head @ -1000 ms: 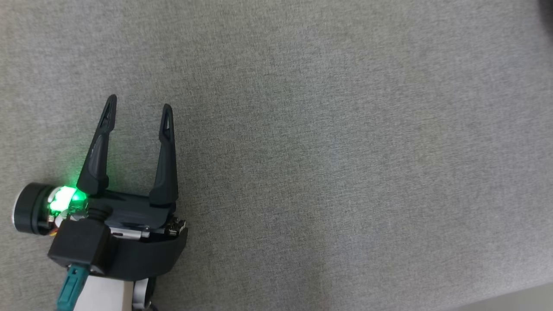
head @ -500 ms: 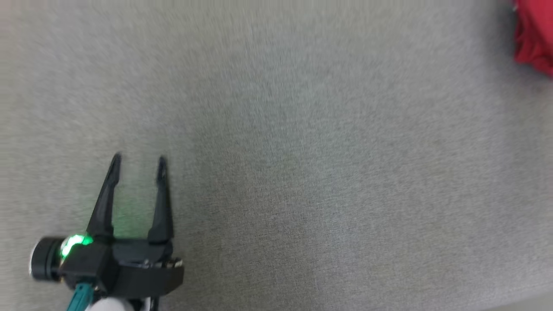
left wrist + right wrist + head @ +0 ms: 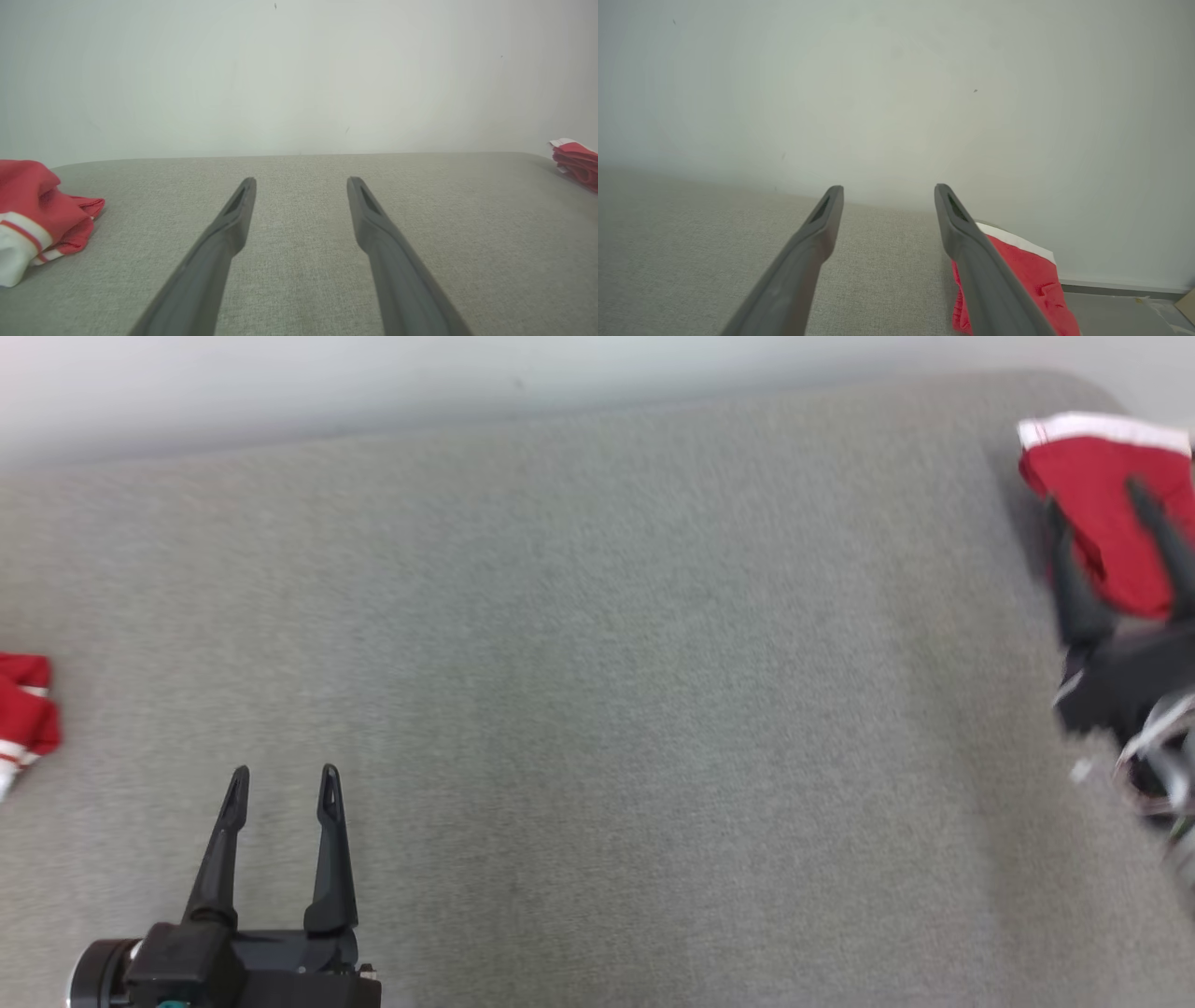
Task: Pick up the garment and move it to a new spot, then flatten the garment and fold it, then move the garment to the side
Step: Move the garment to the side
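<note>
The head camera has swung up, so the far right corner of the grey upholstered surface (image 3: 607,663) now shows: the red garment (image 3: 1074,467) lies there, the right gripper (image 3: 1094,504) over it, fingers spread, nothing held. The left gripper (image 3: 280,782) draws back and up near left, equally released; backing away from the folded garment looks next

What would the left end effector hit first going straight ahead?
Nothing close: the open left end effector points across bare grey surface toward the pale wall. The red garment lies well to its left, off that line; height above the surface is unclear.
</note>
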Motion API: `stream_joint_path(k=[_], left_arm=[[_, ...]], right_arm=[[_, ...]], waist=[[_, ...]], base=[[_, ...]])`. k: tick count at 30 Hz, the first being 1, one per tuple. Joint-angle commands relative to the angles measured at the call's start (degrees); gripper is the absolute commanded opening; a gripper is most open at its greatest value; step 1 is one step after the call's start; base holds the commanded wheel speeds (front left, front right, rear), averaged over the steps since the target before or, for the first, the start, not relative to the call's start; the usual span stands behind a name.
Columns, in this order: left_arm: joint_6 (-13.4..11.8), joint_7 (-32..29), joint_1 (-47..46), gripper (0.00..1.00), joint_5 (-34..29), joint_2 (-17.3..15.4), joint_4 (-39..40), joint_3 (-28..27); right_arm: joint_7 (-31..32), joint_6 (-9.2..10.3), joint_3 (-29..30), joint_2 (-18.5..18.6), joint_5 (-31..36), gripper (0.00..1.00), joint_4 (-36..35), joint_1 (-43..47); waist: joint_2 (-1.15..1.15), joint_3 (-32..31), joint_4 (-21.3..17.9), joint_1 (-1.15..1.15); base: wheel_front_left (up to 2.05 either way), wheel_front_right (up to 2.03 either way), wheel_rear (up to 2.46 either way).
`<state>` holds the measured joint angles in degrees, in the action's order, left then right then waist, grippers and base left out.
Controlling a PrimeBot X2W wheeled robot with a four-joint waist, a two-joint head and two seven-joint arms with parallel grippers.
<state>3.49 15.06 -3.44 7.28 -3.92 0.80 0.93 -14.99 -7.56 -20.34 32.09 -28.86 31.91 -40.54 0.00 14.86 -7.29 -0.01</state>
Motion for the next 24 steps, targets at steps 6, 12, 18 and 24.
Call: stream_joint_path(k=[6,12,18,24], left_arm=[[0.68,0.16,1.44,1.0,0.78,0.48,-2.62,-0.38],[1.04,0.16,2.73,1.0,1.18,0.63,-4.43,-1.39],[1.59,0.16,3.36,1.0,0.89,0.69,-5.9,-1.8],[1.99,0.16,4.26,1.0,1.18,0.8,-7.09,-2.59]], right_arm=[[-0.24,0.17,9.38,-7.33,4.88,1.0,-8.95,15.19],[-0.24,0.17,13.81,-12.82,7.94,1.0,-15.29,25.94],[-0.25,0.17,15.8,-16.74,9.72,1.0,-18.87,32.81],[-0.25,0.17,16.61,-20.55,11.87,1.0,-21.82,38.5]], waist=[[0.0,-6.37,4.92,0.01],[0.0,-8.73,6.24,0.01],[0.0,-10.31,7.45,0.01],[0.0,-11.77,7.81,0.01]], base=[[0.0,0.0,0.0],[0.0,0.0,0.0],[0.0,0.0,0.0],[0.0,0.0,0.0]])
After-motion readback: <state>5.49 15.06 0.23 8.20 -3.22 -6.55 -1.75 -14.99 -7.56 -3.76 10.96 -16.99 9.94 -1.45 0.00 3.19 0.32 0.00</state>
